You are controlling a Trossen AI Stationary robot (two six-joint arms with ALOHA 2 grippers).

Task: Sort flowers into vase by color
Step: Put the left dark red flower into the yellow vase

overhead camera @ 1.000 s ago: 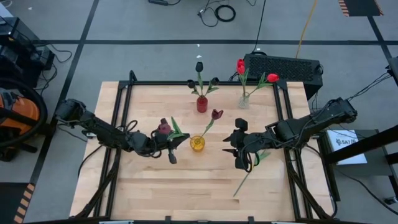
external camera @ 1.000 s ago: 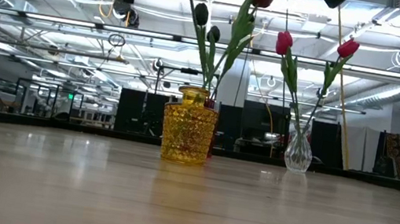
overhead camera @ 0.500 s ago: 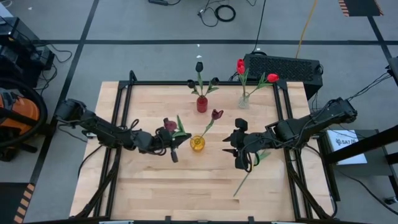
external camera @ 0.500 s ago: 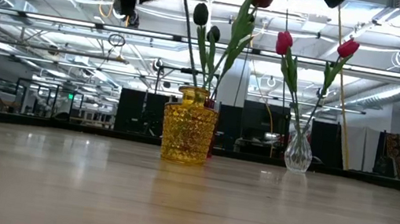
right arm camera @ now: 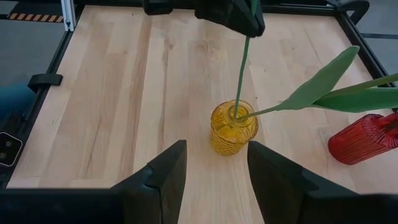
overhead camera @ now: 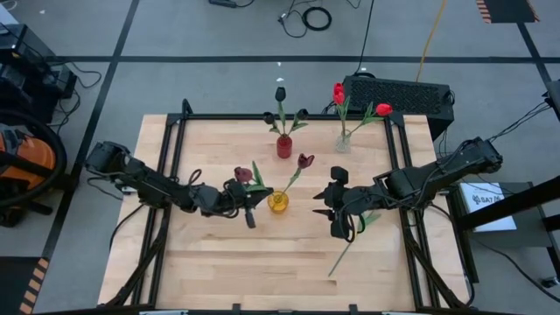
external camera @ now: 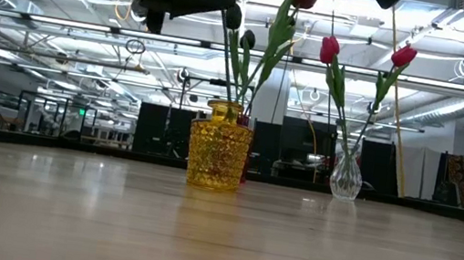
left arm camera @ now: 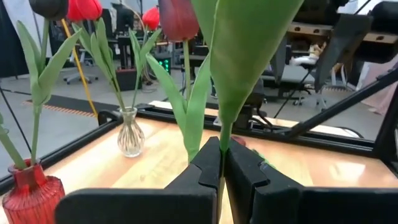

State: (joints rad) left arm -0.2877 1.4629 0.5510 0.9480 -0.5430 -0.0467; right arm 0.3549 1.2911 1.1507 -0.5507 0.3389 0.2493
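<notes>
Left gripper [overhead camera: 248,203] is pinched on a maroon tulip [overhead camera: 242,175] stem, its tip entering the yellow vase [overhead camera: 277,201] at counter centre. Right gripper [overhead camera: 337,213] is held spread, empty, nearby. Risk noted — a sideways pull could tip the vase, or dislodge its maroon flower [overhead camera: 304,161].

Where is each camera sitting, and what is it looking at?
High view: above the table, looking straight down; both arms show, left gripper by the yellow vase.
Low view: at tabletop height, looking across at the yellow vase; dark arm parts overhead.
Left wrist view: on the left arm; its shut fingers pinch a green stem.
Right wrist view: on the right arm; its open fingers frame the yellow vase.
Shared: the yellow vase.
</notes>
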